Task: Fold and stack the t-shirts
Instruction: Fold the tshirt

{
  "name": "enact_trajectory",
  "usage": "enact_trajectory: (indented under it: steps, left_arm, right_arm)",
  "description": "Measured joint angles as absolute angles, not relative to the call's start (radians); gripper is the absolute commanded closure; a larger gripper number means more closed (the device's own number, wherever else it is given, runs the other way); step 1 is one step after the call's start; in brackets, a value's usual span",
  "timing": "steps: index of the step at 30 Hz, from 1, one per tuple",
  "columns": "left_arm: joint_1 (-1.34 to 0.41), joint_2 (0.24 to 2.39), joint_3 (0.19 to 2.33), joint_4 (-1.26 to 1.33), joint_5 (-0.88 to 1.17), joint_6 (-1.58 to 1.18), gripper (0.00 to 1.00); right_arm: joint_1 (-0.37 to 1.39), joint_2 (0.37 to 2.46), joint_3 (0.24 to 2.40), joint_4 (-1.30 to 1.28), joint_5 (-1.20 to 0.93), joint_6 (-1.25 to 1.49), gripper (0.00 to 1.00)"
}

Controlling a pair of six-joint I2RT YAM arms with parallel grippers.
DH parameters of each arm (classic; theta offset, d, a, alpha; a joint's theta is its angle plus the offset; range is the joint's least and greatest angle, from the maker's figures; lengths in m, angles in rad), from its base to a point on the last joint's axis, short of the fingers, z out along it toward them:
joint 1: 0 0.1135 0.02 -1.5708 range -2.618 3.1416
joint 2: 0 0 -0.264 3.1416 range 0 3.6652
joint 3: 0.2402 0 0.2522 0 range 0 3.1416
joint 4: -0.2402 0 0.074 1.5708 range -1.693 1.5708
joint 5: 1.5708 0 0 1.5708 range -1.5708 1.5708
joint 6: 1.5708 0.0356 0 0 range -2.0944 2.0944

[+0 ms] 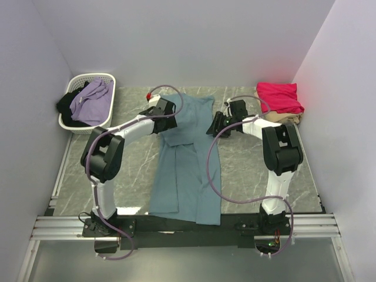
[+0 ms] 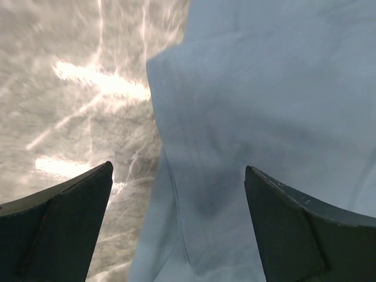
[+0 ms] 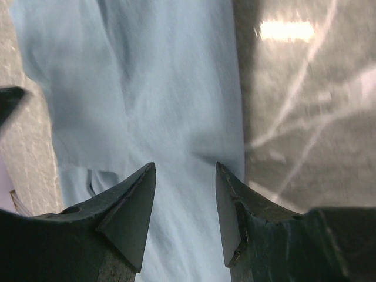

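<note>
- Grey marbled tabletop (image 1: 252,170) fills most of the top view.
- Teal t-shirt (image 1: 182,176) lies lengthwise down the middle of the frame, sides folded in, its lower end reaching the arm bases at the bottom.
- White basket (image 1: 93,76) sits upper left with purple and black clothes in it.
- Crimson-pink t-shirt (image 1: 279,97) is upper right, folded and resting on the beige t-shirt (image 1: 288,119).
- Left gripper (image 2: 179,170) is spread wide over the teal shirt's left edge, holding nothing.
- Right gripper (image 3: 185,167) is about halfway apart above the shirt's right edge, nothing pinched.

Teal t-shirt (image 1: 185,176) folded narrow, centre — crimson t-shirt (image 1: 279,97) atop beige t-shirt (image 1: 288,119)
</note>
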State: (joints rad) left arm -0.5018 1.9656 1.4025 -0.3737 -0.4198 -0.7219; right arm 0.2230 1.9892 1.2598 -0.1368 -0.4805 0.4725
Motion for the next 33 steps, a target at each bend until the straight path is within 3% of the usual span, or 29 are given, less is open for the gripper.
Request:
enact_trajectory:
  steps: [7, 15, 23, 33]
  left_arm:
    - [-0.497, 1.802, 1.324, -0.343, -0.429, -0.696, 0.01]
    - [-0.522, 1.539, 0.912, -0.307, -0.345, -0.754, 0.01]
    - [-0.755, 1.4, 0.745, -0.402, -0.307, -0.886, 0.01]
    - [-0.93, 1.242, 0.699, -0.547, -0.328, -1.063, 0.0]
  right_arm:
    - [0.225, 1.844, 1.15, -0.191, -0.422, 0.463, 0.47]
    - [0.245, 1.61, 0.978, -0.252, -0.355, 0.461, 0.46]
    - [0.381, 1.371, 0.726, -0.358, -0.339, 0.502, 0.45]
    - [0.614, 1.1, 0.646, -0.385, -0.356, 0.575, 0.42]
